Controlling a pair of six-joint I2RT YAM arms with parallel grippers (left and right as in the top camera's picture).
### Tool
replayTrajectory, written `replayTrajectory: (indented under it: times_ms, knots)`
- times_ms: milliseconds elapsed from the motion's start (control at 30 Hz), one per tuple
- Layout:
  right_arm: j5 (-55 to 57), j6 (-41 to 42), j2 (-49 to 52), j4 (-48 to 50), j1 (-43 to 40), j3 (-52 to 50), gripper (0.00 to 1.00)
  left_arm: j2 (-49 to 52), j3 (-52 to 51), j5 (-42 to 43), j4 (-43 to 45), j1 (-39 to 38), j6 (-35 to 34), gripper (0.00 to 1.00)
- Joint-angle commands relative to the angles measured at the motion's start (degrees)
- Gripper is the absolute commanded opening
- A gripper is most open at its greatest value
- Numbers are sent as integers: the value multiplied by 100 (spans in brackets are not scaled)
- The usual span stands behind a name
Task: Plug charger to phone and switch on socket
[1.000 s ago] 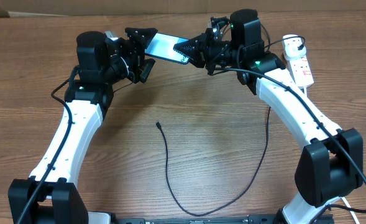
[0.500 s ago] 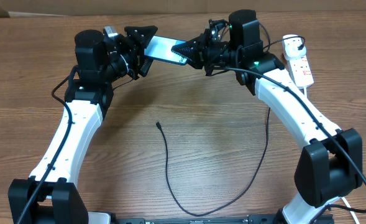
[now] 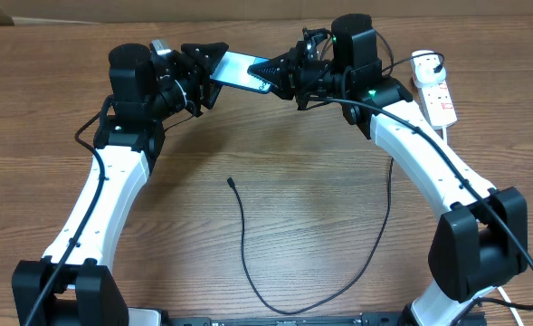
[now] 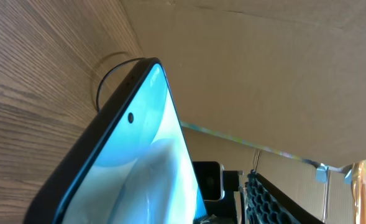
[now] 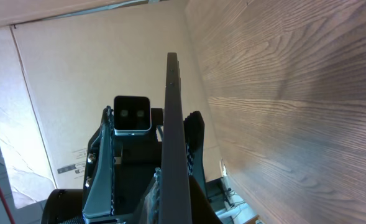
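Phone: the phone (image 3: 239, 70) is up off the wood at the far middle of the table (image 3: 320, 226), slung between the two arms, bright screen tipped up toward the overhead camera.
Right gripper: the right gripper (image 3: 268, 71) is clenched on the phone's right-hand short end, its fingers narrowing to a point right on the screen's edge.
Left gripper: the left gripper (image 3: 210, 71) is at the opposite short end with its jaws spread wide, one finger on each side of the phone and daylight showing between them. It is not pinching anything.
Left wrist view: the teal screen (image 4: 145, 162) fills the lower frame at a steep slant, black edge running along it, brown cardboard (image 4: 263, 74) behind.
Right wrist view: the phone (image 5: 172, 143) is seen dead edge-on as a thin dark blade. A left finger (image 5: 194, 134) stands just beside it, and the other one sits further off on the far side.
Charger: the black cable (image 3: 244, 244) lies loose on the table, its connector tip (image 3: 231, 181) near the middle, well apart from the phone. It loops toward the near edge and runs up the right side. The white plug (image 3: 426, 62) sits in the far end of the strip.
Socket: the white power strip (image 3: 440, 95) lies flat at the far right, beside the right arm, with small red marks on it.
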Motion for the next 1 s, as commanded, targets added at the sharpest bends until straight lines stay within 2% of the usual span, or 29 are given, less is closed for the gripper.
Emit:
replayTrajectory:
  times_ms: [0, 367, 967]
  knots:
    - [-260, -2, -31, 2, 144, 55, 4, 4, 2, 151, 79, -7, 28, 54]
    - [-125, -4, -31, 2, 258, 55, 4, 2, 2, 264, 79, -4, 28, 49]
    - [-129, -2, -31, 0, 356, 55, 4, 2, 2, 337, 81, -7, -15, 36]
